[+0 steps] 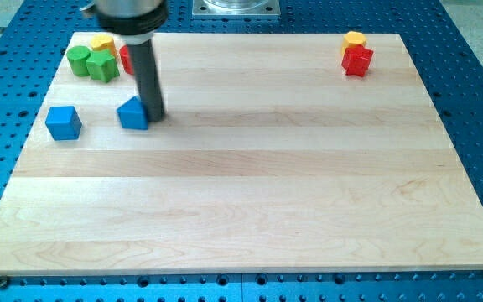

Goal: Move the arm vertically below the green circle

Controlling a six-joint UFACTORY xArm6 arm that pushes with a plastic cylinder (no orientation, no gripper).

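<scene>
blue cube [63, 122] | blue triangle [132, 113] touching my tip [155, 115] | rod upright

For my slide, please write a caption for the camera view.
My tip rests beside the blue triangular block, below and right of the green circle on the wooden board.

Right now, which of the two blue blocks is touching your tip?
The blue triangular block, right beside my tip; the blue cube sits apart, further toward the view's left.
</scene>
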